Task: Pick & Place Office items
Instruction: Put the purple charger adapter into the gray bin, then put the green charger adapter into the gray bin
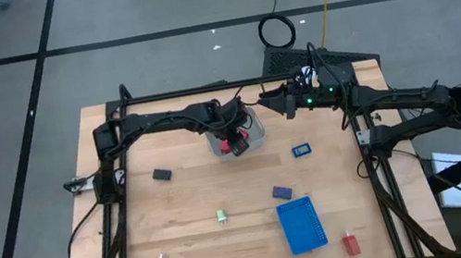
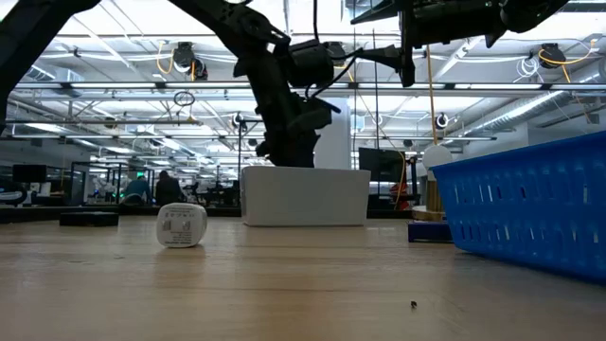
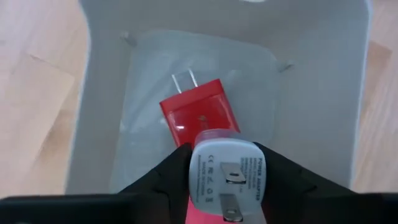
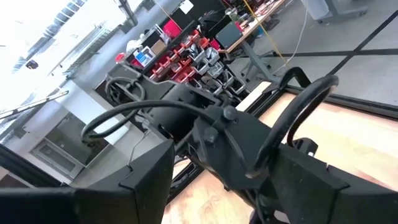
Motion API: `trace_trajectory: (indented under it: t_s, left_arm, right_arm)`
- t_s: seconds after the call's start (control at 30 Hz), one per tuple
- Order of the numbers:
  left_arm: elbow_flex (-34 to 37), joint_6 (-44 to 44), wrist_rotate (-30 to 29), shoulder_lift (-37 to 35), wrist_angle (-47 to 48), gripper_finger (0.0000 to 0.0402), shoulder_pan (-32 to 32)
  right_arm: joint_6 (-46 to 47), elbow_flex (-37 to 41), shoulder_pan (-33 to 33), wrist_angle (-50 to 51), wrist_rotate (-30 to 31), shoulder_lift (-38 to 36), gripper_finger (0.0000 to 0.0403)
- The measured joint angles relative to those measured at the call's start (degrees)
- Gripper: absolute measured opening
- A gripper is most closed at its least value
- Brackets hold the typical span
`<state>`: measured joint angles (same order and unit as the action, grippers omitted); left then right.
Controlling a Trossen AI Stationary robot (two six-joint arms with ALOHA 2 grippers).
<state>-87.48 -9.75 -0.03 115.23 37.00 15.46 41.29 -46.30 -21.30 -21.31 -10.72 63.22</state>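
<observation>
Partly hidden between left jaws (image 3: 227,180), a pale adapter (image 3: 227,177) overlaps the red one (image 3: 199,115).

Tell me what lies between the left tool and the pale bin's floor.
In the left wrist view, the left tool grips a white-faced adapter; below it, a red adapter lies on the bin floor.

Lying flat near the wooden tabletop (image 1: 186,202) front edge: bright-blue tray (image 1: 301,225). Standing toward the back: pale translucent bin (image 1: 254,131). Coiling on the floor behind: black cable (image 1: 278,30).
</observation>
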Motion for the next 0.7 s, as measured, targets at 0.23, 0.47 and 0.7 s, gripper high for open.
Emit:
trace_trajectory:
  t_s: [0.23,0.47,0.7]
  left_arm:
    - [-0.04,0.52,-0.03,-0.58,-0.85,0.0233,-0.02]
    - [-0.04,-1.99,1.99,-0.70,-0.57,0.0271,-0.28]
    - [-0.04,-0.87,3.73,-4.44,-0.08,0.0275,-0.34]
  right_arm:
    - [0.23,0.00,0.04,-0.28,-1.86,-0.02,0.0242]
    - [0.04,0.00,0.73,-0.04,-3.02,-0.02,0.0242]
    - [-0.20,0.00,1.09,-0.40,-3.24,-0.02,0.0242]
